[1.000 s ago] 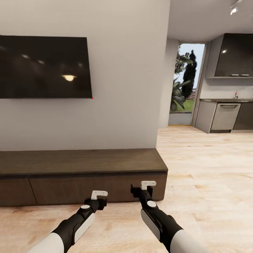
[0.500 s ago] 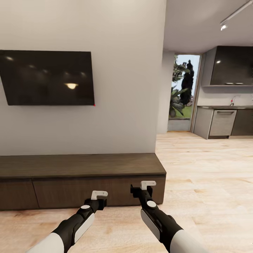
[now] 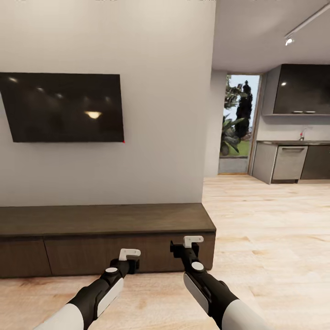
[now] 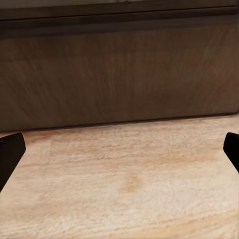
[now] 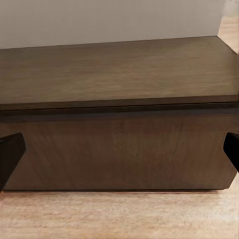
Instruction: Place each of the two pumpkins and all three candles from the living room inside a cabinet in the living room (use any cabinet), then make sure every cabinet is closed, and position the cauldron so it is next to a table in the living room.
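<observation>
Cabinet (image 3: 105,220), long, low and dark brown, runs along the foot of a pale wall (image 3: 160,114), its flat fronts all flush and its top bare, as both arms reach out toward it over a light wood floor (image 3: 270,238). The left gripper (image 3: 129,252) hangs low before the drawer fronts; in its wrist view the dark fingertips (image 4: 10,154) sit at opposite edges, spread wide with nothing between them. The right gripper (image 3: 193,239) hovers near the cabinet's right end, its fingertips (image 5: 10,152) likewise far apart and empty, the drawer face (image 5: 119,152) square ahead. A black TV (image 3: 64,107) hangs on the wall above the cabinet. Beyond the wall's corner, to the right, lie a glazed door (image 3: 238,123) with greenery outside and grey kitchen units (image 3: 288,160).
</observation>
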Controlling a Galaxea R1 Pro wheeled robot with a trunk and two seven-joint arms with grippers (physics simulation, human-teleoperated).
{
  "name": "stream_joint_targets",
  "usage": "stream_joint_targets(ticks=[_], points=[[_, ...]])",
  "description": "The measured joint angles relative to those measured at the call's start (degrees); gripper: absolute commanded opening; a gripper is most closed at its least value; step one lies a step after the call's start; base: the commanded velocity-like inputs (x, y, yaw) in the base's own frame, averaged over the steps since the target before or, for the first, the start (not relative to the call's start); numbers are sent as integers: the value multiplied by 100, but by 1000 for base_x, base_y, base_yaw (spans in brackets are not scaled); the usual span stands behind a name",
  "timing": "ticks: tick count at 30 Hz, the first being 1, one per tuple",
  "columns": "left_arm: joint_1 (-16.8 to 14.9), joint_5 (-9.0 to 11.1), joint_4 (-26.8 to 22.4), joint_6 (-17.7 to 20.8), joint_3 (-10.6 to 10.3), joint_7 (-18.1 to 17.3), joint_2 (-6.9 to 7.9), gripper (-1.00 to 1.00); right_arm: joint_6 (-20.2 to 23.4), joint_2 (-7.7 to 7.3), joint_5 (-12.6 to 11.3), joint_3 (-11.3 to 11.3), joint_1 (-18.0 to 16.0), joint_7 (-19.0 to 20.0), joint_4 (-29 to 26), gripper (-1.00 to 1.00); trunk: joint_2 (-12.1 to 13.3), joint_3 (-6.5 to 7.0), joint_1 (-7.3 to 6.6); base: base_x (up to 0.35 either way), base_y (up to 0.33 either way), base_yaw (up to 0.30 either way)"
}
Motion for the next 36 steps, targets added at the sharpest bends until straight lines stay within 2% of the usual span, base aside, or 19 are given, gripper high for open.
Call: stream_joint_targets(ticks=[21, 27, 31, 32, 36], points=[[0, -17, 56, -1, 8, 21, -16, 100, 2, -19, -10, -34, 0, 5, 28, 100, 842, 377, -461, 0, 0, 0], [-1, -1, 419, -4, 14, 40, -24, 100, 5, -51, -3, -33, 18, -10, 66, 100, 1083, 485, -593, 0, 0, 0], [-2, 5, 766, -11, 18, 29, -10, 100, 6, -160, -4, -70, 35, -9, 212, 100, 1244, 556, -681, 0, 0, 0], [-2, 13, 978, -30, 30, -15, -3, 100, 6, -216, -3, -102, 38, -24, 247, 100, 1284, 574, -703, 0, 0, 0], [-3, 12, 1379, -84, 60, -285, 15, 100, 24, -282, 0, -138, 49, -63, 276, 100, 1444, 646, -791, 0, 0, 0]])
